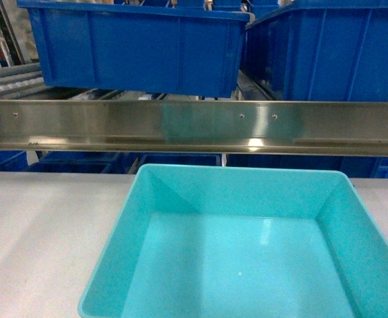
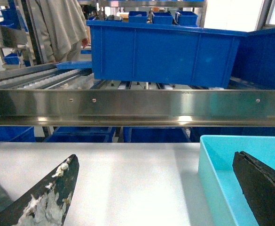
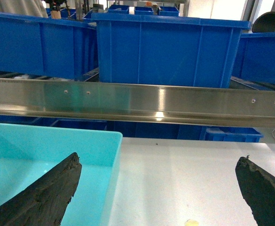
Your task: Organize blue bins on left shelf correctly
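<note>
Both pincers stand spread wide and grip nothing. Left gripper straddles the left wall of the light turquoise-cyan rectangular plastic bin: its worn left finger, smeared with whitish residue, hangs over the pale grey tabletop, while its other dark finger sits over the bin's inside. Right gripper straddles the bin's right wall the same way, one rough black finger over the glossy interior and the other over bare table. Neither finger can be seen touching the plastic.

That bin rests on the table just in front of the shiny stainless-steel shelf rail, near it but apart. Its walls are smooth and tapered, its rim flat, its floor reflecting light.

Across the way ahead runs the long flat rail, brushed metal with small rivets. Behind it, on white roller tracks, sit darker royal-blue ribbed plastic bins, two of them close together at the rail. More blue bins show on the level beneath. In the left wrist view a person in a beige jacket stands beyond the rack.
</note>
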### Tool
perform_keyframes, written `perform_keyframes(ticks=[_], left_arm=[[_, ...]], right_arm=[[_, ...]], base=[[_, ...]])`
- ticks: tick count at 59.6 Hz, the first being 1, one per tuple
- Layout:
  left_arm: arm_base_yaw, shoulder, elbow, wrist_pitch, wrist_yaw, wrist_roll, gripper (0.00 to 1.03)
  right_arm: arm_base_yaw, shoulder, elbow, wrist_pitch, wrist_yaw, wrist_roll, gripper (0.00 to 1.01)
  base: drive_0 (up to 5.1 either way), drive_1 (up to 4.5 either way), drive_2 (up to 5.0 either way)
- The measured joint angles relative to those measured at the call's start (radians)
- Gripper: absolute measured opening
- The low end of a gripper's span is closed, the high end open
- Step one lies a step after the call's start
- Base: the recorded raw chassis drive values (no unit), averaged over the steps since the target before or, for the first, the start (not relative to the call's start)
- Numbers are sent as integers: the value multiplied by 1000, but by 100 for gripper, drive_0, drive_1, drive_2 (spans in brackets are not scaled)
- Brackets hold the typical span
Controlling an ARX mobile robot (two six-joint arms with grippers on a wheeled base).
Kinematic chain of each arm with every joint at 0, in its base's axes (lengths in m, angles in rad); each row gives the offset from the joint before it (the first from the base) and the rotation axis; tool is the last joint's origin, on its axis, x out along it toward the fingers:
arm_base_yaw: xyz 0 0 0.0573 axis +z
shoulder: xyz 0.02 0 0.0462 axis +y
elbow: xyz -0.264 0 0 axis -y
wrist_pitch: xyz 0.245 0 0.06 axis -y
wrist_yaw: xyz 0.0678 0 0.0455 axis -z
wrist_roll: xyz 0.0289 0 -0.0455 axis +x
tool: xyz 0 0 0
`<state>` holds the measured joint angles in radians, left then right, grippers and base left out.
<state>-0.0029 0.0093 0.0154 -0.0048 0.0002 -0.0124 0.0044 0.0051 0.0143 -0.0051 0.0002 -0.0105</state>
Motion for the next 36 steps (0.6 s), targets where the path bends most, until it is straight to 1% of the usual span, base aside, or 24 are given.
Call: perform_keyframes(ticks=[36], left_arm=[[0,0,0,0,0,0,98]], right_arm=[[0,0,0,0,0,0,98]], base=[[0,0,0]])
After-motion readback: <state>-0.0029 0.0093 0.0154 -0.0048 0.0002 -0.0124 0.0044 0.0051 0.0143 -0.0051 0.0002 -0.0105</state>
